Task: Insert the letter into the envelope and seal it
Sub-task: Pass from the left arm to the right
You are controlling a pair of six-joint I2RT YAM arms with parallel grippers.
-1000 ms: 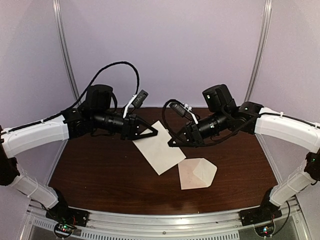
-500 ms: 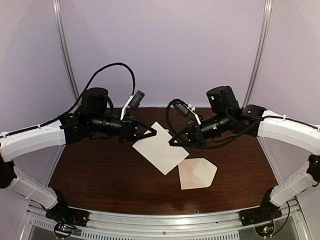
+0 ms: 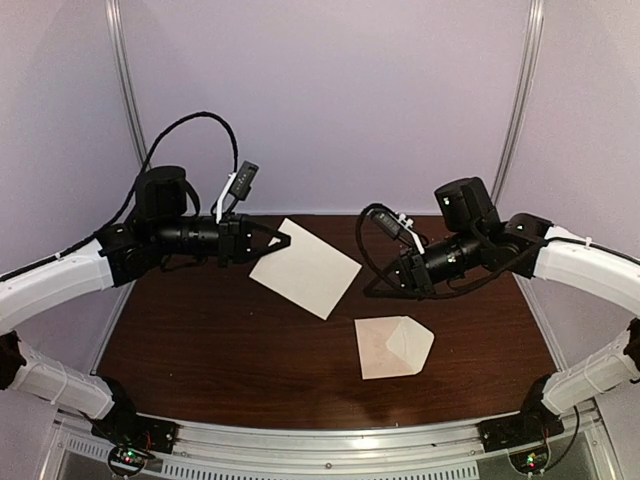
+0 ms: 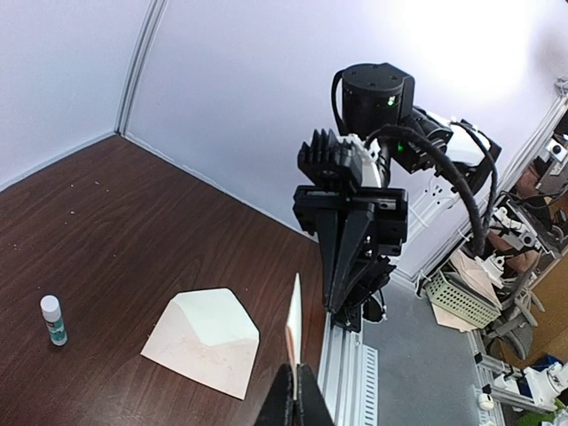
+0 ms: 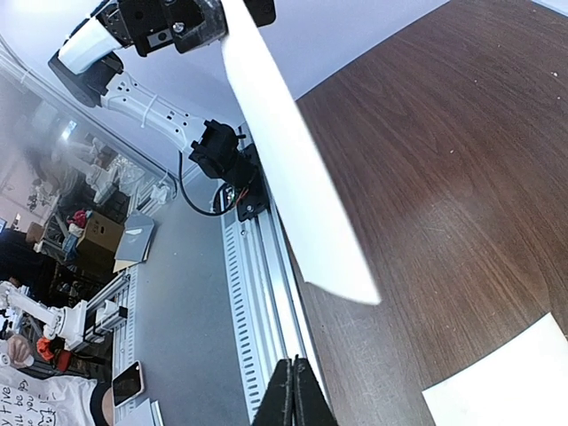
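Lying flat, the beige envelope gapes open.

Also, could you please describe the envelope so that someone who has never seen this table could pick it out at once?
Start at the dark wooden table, toward its near side, right of centre. The envelope lies flat there, small and pale beige-pink. Unlike the larger plain sheet held in the air behind it, it has a pointed triangular flap, open.

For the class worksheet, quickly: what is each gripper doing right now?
Left gripper: closed on an edge of the letter, lifted off the table.
Right gripper: closed, holding nothing.
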